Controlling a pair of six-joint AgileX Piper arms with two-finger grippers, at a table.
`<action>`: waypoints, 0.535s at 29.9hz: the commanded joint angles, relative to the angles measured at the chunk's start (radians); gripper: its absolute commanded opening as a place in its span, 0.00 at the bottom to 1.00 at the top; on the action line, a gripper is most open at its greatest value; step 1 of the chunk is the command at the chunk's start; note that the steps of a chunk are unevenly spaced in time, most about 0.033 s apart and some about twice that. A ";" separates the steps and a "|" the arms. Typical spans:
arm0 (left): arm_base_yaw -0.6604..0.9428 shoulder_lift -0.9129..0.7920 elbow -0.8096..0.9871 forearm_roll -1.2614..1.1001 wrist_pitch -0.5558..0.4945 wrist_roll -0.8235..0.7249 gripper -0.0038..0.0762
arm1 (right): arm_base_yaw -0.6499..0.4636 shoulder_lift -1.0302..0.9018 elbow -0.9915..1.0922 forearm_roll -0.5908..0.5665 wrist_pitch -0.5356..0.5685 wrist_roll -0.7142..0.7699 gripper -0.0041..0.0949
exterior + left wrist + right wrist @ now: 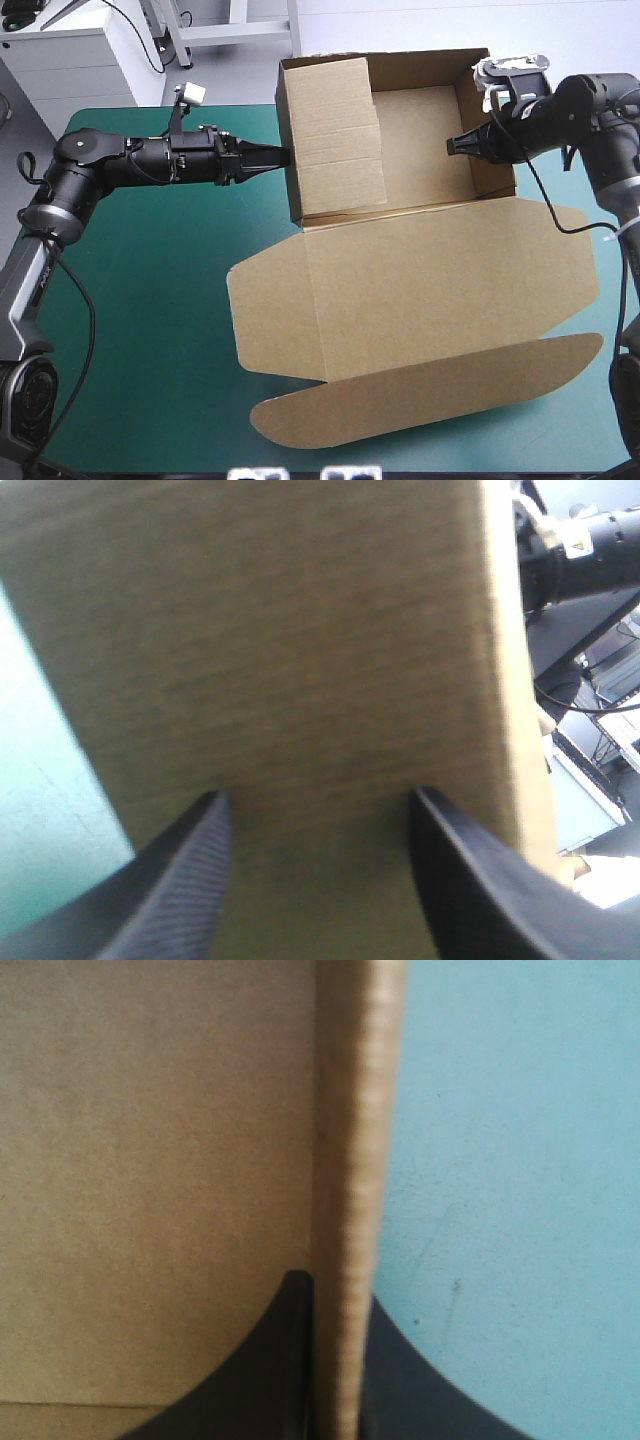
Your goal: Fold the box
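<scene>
The brown box (425, 125) stands as an open tray at the far middle of the table. Its lid (420, 290) lies flat toward the near edge, with a long rounded flap (420, 400) at its front. A side panel (335, 130) leans inward over the tray's left part. My left gripper (283, 155) is outside the left wall with its tips against it. In the left wrist view that gripper (318, 805) is open, the board (300, 630) just ahead of its fingers. My right gripper (462, 143) is shut on the tray's right wall, whose edge (355, 1160) runs between the fingers of the gripper (338, 1295).
Bare teal-green cover (150, 300) lies left of the lid and under my left arm. The tray's back wall stands near the table's far edge. A narrow strip of cover (590, 400) shows at the lid's right.
</scene>
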State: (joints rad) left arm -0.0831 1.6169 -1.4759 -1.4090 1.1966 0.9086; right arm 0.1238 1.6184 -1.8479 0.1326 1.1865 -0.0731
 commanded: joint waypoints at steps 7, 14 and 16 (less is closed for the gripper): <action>-0.052 -0.050 -0.119 -0.094 0.090 -0.020 0.82 | 0.009 -0.038 -0.028 0.048 -0.077 0.044 0.03; -0.052 -0.050 -0.187 0.089 -0.004 -0.142 0.82 | 0.038 -0.038 -0.028 0.035 -0.112 0.088 0.03; -0.059 -0.050 -0.215 0.157 -0.049 -0.198 0.81 | 0.059 -0.038 -0.028 0.016 -0.130 0.106 0.03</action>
State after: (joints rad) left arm -0.1217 1.6146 -1.6270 -1.2428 1.1826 0.7828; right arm 0.1503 1.6203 -1.8479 0.1121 1.1472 0.0000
